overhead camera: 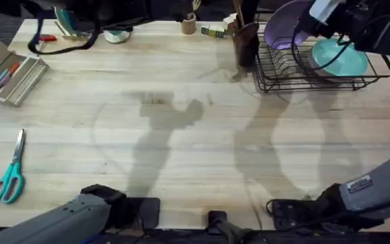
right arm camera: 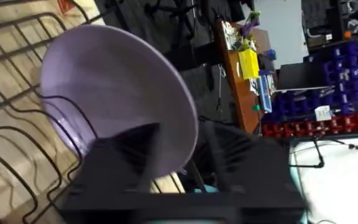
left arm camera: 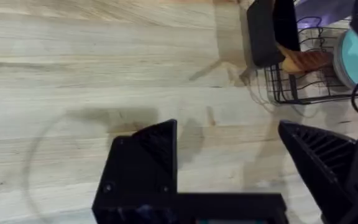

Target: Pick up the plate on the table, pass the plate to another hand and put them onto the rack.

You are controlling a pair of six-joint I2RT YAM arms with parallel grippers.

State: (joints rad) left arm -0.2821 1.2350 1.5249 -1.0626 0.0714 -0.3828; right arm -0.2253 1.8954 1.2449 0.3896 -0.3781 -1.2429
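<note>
1. Right gripper (right arm camera: 179,155) is clamped on the plate (right arm camera: 114,99), one black finger on each face of the lower rim in the right wrist view; in the overhead view the plate (overhead camera: 284,30) stands on edge at the upper right of the frame, over the far-left end of the rack (overhead camera: 317,73).

2. Left gripper (left arm camera: 229,168) hangs empty, its jaws spread wide above bare table (overhead camera: 181,149), with nothing between them. The handover looks finished — what remains, by my reading, is seating the plate in a slot.

3. What could go wrong: the plate is tilted rather than upright, and the rack wires (right arm camera: 17,124) cross just beside its lower edge. If the rim meets a wire top instead of a gap, it may skate sideways or tip out over the rail when let go.

4. A teal plate (overhead camera: 340,57) already sits in the rack, to the right of the lavender one. Letting go too early, or lowering too far right, could knock the two together.

5. A dark holder (overhead camera: 246,42) stands just left of the rack; a leftward swing of the plate could clip it.

6. Pose: the right arm reaches from the lower right of the overhead frame up to the upper right corner, wrist bent over the rack. The left arm reaches out across the top left of the frame — well apart from the rack.
</note>
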